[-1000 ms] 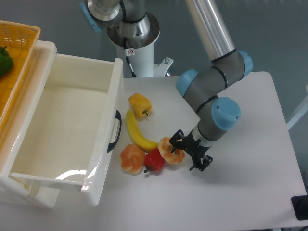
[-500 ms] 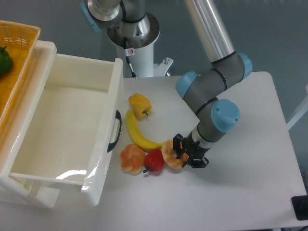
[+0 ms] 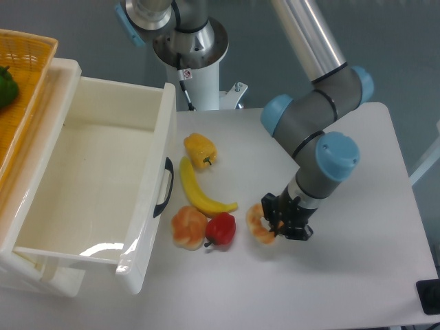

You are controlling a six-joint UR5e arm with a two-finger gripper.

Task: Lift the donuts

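The black two-finger pincer (image 3: 276, 221) is clamping the small orange-tan toy ring donut with pale icing (image 3: 261, 224) by its right edge, fingers closed on it. The donut is sitting tilted, near edge of the white surface (image 3: 357, 275) still some way off, just right of the red toy pepper (image 3: 221, 229) but apart from it now. Cannot tell whether the donut is off the surface or still touching it.

Step in hand, as I judge it: securing the grip and lifting. To do it well: going straight up, slowly, keeping the pinch steady since only the rim is being held and the ring could swivel or slip out. Avoiding any sideways drag to the left, where the red pepper, the yellow toy banana (image 3: 200, 195) and the round orange-pink toy pastry (image 3: 189, 227) are lying close together. The yellow toy pepper (image 3: 200, 150) is sitting farther back, out of the way. The open white plastic drawer bin (image 3: 96, 182) is standing at the left, well apart from the pincer.
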